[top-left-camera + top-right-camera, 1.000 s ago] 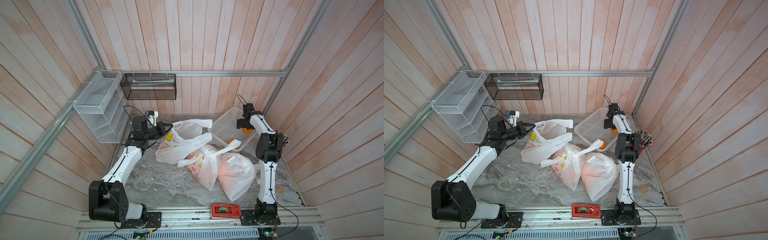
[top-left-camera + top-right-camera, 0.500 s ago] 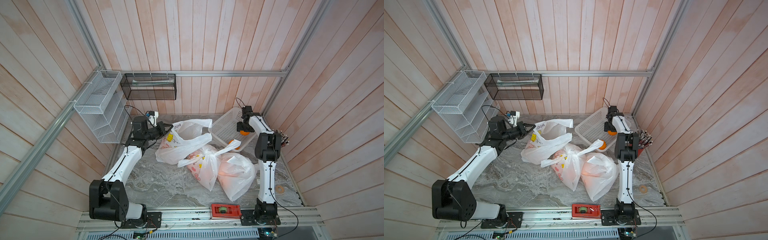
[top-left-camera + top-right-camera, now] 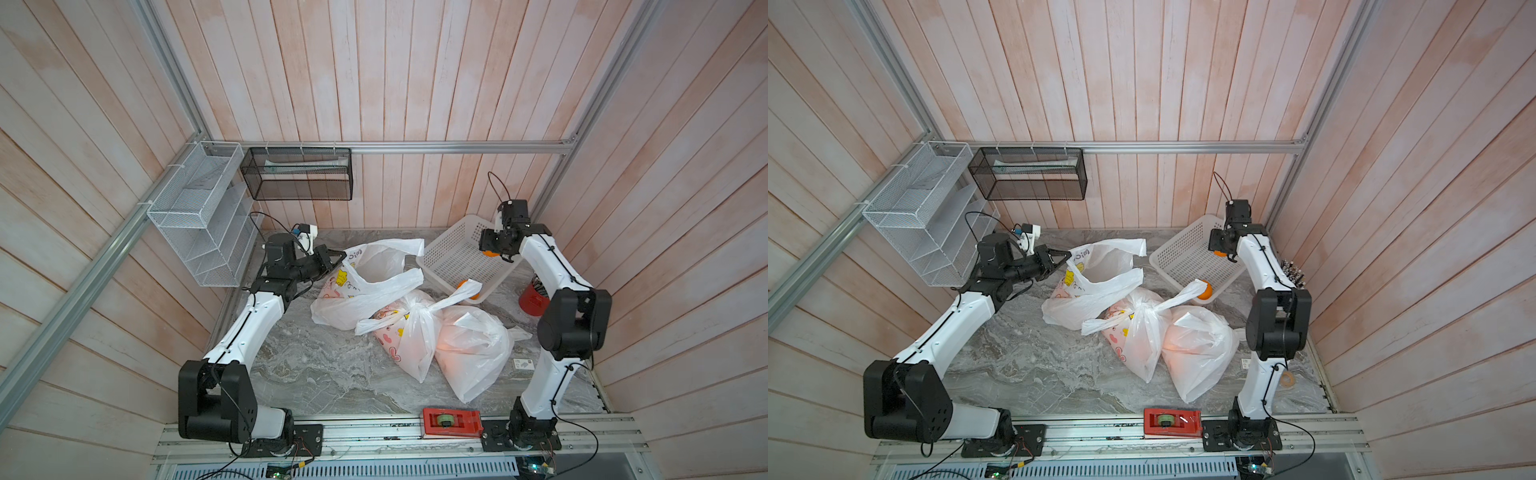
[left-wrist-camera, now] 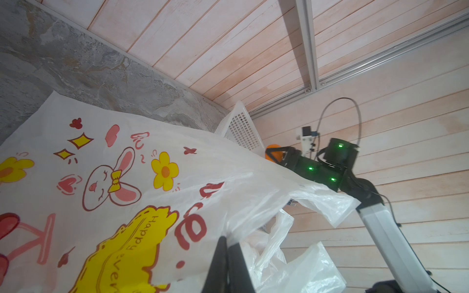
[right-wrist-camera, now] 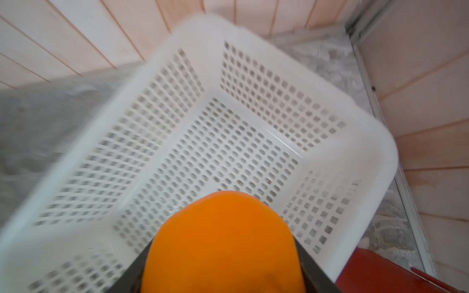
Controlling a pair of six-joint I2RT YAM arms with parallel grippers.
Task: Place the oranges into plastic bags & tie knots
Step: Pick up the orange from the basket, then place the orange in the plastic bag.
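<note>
My left gripper is shut on the rim of an open printed plastic bag and holds its mouth up. My right gripper is shut on an orange above the white perforated basket. Another orange lies at the basket's near edge. In front lie two filled bags, the printed one tied in a knot.
A red cup of tools stands by the right arm. On the front rail sits a red tape dispenser. A white wire shelf and a black mesh basket hang at the back left.
My right gripper's jaws have closed on an orange in the basket and lifted it up. The left arm and the bags have not moved.
</note>
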